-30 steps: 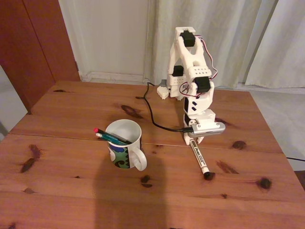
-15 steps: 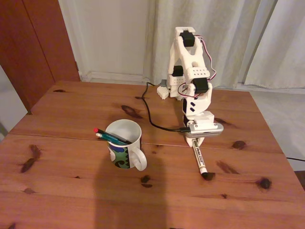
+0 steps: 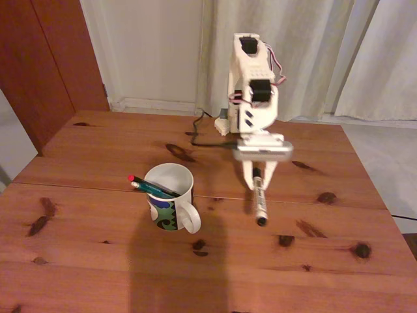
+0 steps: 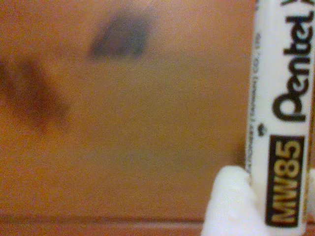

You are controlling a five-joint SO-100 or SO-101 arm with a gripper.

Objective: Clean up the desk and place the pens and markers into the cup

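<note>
Pinching the marker [image 3: 259, 199] above the desk [image 3: 98, 248], gripper [image 3: 255, 179] blurred; marker's cap cut off in wrist view

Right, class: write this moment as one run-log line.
hand: shut on white black-capped marker, lifted off reddish-brown wooden desk | thin black and teal pens: in white patterned ceramic cup | next: likely carry marker to cup

Arm [image 3: 251, 78] raised, jaws clamped, pointing down

The fixed view stands at the desk's [image 3: 98, 261] near edge, raised, facing the arm and curtains. The wrist view rides just behind the jaws, staring down, very close. Both share the marker [image 3: 259, 202] [image 4: 283, 123] between the jaws and the wood beneath.
</note>
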